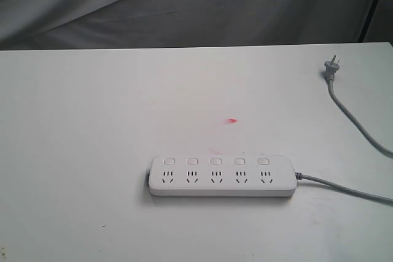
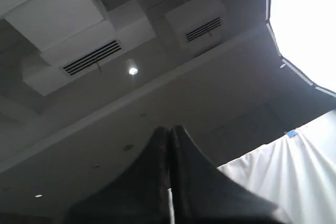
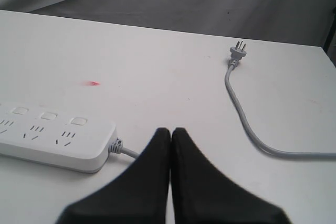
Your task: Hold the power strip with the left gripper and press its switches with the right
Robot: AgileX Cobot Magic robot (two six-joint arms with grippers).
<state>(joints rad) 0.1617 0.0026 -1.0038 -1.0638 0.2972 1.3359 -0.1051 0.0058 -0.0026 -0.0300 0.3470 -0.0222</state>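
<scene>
Power strip (image 1: 221, 176) lay flat on white table (image 1: 92, 151), low and right of centre in exterior view, nothing touching it. Five switches (image 1: 215, 161) ran in row above sockets. Grey cord (image 1: 344, 187) left strip's right end and ended at plug (image 1: 330, 67), well apart. Small red mark (image 1: 232, 121) sat on table beyond strip. Left gripper (image 2: 169, 129) pointed up at ceiling (image 2: 210, 93), fingers pressed together, empty. Right gripper (image 3: 171, 130) hung near strip's cord end, apart from it, fingers likewise closed, holding nothing.
</scene>
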